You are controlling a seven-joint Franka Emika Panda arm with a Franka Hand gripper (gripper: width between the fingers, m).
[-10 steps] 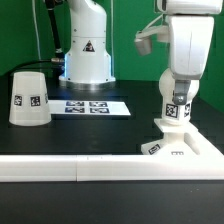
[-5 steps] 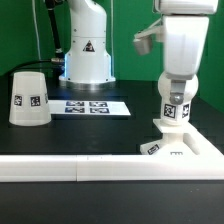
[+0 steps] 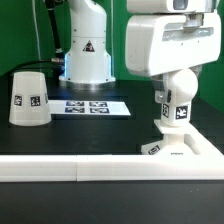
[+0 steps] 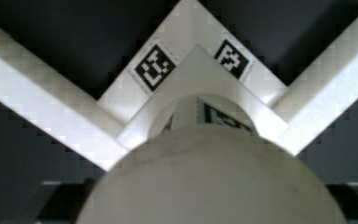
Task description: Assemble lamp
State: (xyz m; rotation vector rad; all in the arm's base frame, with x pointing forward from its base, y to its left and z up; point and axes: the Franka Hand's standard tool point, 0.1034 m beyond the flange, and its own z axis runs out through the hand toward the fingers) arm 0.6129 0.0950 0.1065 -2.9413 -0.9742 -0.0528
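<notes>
The hand (image 3: pixel 168 82) hangs right over the bulb at the exterior view's right. Its fingers are partly hidden, but it grips the bulb. From the left, the shade (image 3: pixel 28 98) stands wide end down on the counter (image 3: pixel 60 135). The marker board (image 3: pixel 90 106) lies beside it. Then the bulb (image 3: pixel 176 110) sits on the base (image 3: pixel 178 148). In the wrist view the bulb's dome fills the foreground.

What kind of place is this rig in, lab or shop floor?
Likely a robot lab bench: green backdrop, black table with a white rail, a marker board of tags, tagged lamp shade.
</notes>
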